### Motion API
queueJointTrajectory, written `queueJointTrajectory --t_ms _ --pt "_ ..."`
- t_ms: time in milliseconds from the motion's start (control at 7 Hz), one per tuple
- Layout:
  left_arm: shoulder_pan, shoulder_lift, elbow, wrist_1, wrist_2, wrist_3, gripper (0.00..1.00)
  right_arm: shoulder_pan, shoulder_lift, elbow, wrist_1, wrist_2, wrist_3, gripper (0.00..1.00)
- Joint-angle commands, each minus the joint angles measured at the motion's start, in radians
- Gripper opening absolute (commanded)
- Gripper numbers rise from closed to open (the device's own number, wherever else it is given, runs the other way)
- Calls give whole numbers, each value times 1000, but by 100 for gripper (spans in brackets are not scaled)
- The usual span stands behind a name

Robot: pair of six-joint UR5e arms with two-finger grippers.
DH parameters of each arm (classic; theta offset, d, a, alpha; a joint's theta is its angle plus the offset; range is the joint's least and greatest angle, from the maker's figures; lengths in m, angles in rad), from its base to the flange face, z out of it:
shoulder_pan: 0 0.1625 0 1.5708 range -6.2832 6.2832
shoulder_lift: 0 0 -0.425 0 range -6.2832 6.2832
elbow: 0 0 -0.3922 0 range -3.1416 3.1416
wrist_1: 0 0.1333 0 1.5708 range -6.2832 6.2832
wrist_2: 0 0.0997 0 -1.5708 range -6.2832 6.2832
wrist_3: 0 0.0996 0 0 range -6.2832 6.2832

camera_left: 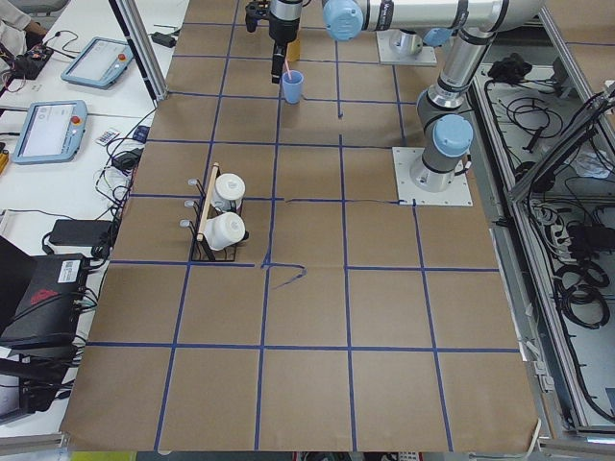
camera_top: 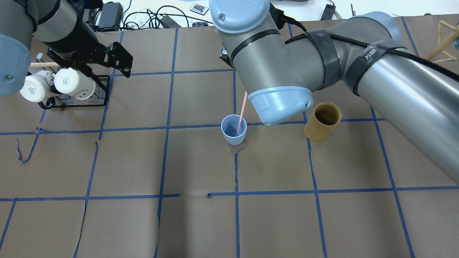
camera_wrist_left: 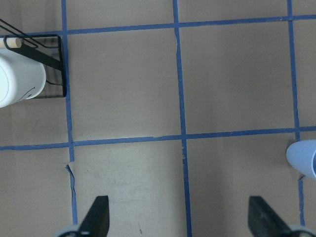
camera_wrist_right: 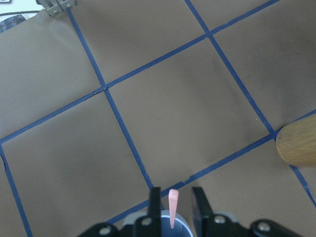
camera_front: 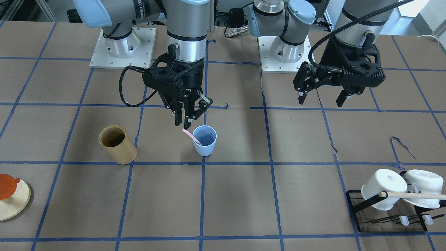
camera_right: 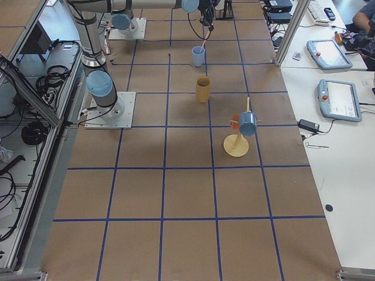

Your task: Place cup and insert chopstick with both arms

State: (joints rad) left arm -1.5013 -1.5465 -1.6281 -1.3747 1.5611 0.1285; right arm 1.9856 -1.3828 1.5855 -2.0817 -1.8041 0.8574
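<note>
Blue cup (camera_front: 205, 141): stands upright on the table, near the bamboo holder (camera_front: 117, 144). Pink chopstick (camera_front: 192, 137): leans inside it (top end poking over the rim). Right gripper (camera_front: 183, 123): hovers just above that end, fingers slightly parted, clear of it. Left gripper (camera_front: 320, 102): hangs spread wide, empty, well apart.

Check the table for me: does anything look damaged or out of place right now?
Only the table covering: a strip of blue tape has peeled up and curls loose near the mug rack, and the brown paper shows small tears there. The pink chopstick leans in the blue cup.
</note>
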Motion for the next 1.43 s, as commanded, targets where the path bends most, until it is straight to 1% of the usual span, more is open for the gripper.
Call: queueJointTrajectory --t_ms 0,143,286,429,571,714,857,1000,1143,1286 --pt "-3 11 -22 29 0 5 100 -1 -8 -8 8 -3 -6 100" --pt "-5 -6 -23 31 -13 -1 100 -4 -16 -13 21 0 -18 100" --pt "-4 -13 -23 48 -9 -6 100 -11 -34 -15 98 6 -172 100" --pt "-4 -12 -12 58 -10 -6 100 -27 -68 -12 150 8 -293 100" --pt "-4 -12 -13 59 -10 -6 100 -45 -74 -9 216 47 -305 100" --pt "-5 -1 -13 59 -10 -6 100 -103 -78 -9 236 136 -316 100" --pt "-7 6 -15 57 -10 -6 100 -170 -87 -10 262 162 -436 100" --pt "-11 20 -15 52 -4 -6 100 -239 -99 -10 288 163 -546 100" --pt "-13 31 -13 43 -6 -6 100 -282 -114 -9 374 196 -607 100" --pt "-14 35 -15 37 -6 -4 100 -342 -136 -7 411 196 -694 100"
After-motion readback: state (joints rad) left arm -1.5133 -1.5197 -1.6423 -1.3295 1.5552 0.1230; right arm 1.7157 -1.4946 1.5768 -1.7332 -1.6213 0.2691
